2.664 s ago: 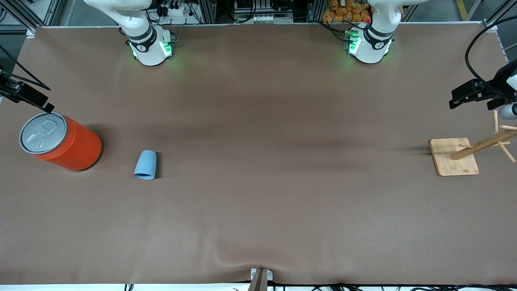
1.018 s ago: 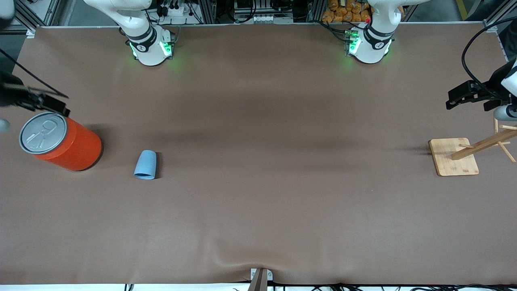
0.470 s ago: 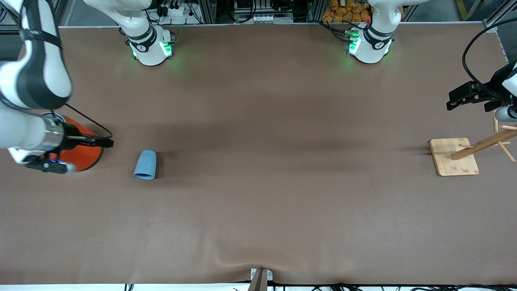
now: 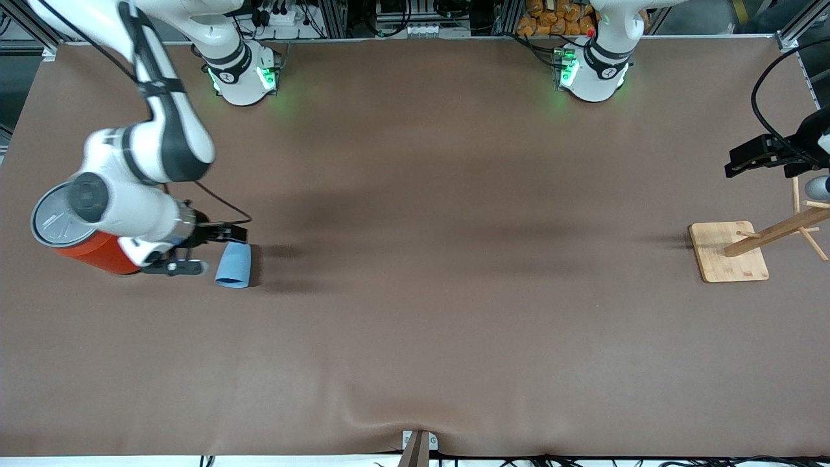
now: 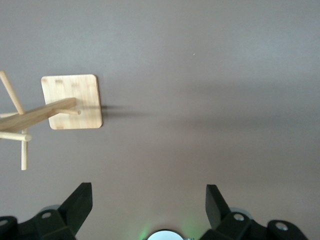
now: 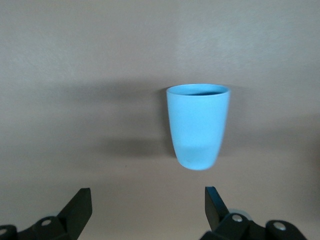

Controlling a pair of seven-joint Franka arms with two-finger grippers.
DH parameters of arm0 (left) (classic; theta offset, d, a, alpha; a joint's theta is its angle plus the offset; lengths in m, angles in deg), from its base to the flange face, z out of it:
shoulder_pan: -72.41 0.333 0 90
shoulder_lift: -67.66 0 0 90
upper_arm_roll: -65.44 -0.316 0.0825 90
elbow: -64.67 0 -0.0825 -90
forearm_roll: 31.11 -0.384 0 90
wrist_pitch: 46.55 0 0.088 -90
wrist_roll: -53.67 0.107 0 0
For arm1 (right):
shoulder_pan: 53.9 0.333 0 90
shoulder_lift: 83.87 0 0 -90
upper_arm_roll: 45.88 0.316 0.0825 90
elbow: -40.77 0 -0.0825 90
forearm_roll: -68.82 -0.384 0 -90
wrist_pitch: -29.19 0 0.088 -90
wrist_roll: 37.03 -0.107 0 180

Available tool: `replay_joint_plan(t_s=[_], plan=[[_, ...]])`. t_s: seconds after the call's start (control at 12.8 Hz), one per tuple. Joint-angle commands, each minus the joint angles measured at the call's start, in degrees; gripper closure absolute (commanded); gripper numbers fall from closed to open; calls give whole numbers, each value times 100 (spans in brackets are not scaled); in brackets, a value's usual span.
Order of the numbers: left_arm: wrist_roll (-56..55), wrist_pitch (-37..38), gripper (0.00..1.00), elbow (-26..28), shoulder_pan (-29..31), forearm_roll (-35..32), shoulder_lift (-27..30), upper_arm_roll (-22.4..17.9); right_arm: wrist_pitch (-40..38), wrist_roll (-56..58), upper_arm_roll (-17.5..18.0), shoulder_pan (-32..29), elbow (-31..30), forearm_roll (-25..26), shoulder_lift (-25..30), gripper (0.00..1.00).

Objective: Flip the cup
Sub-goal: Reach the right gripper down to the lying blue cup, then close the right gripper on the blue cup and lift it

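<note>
Cup (image 4: 233,264), light blue, on its side on tabletop (image 4: 415,259) beside orange can (image 4: 97,243). Right tool (image 4: 207,250) spread well above cup; straddle mid-body squarely before closing. Left tool (image 5: 149,200) spread, waiting over wooden rack (image 4: 752,243).

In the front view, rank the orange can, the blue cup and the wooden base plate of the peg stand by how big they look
Largest to smallest as they look:
1. Orange can, though the right arm covers part of it.
2. Wooden base plate.
3. Cup, lying on its side and clearly the smallest.
</note>
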Motion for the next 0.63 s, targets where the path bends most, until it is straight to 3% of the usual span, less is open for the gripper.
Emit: replay_joint_plan(t_s=[0.0,0.16,0.31,0.55], plan=[[-1,95,0,-11,403,-23,-51,32,305,408,-44,-76,-343,-34,125,0],[-1,95,0,-11,579,-32,-139,14,419,515,-53,-129,-351,54,20,0],[-19,78,0,-81,650,-469,-568,32,673,515,-62,-190,-378,412,-129,0],[-10,16,0,-99,737,-638,-1061,23,1086,515,-62,-279,-369,546,-410,0]])
